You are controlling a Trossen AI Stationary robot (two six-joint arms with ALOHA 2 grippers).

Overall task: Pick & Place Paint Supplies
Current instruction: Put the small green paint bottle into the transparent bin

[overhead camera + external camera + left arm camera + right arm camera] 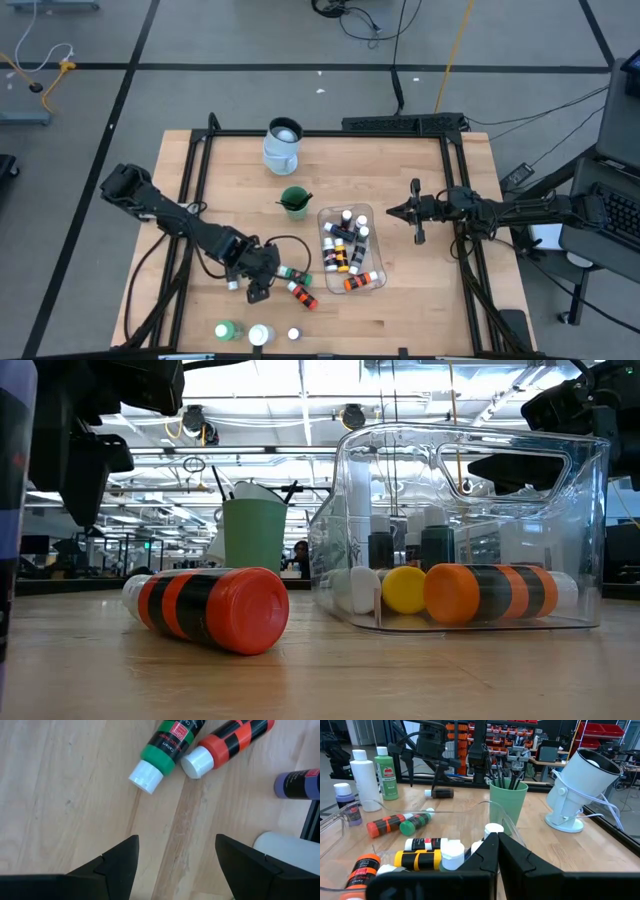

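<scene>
Left gripper (258,292) open above loose paint bottles; right gripper (417,213) closed beside the tub

The left gripper's fingers (117,860) stand wide apart over bare wood, holding nothing, just near of a green bottle (165,750) and an orange bottle (225,745) lying side by side, caps toward it. A purple bottle (297,785) stands close by at the table's near edge, with a larger green bottle (226,330) and a white jar (260,335). The clear plastic tub (375,215) mid-table already holds several bottles. A green cup (295,203) with brushes (507,777) stands left of the tub, the pale jug (282,145) farther back
</scene>
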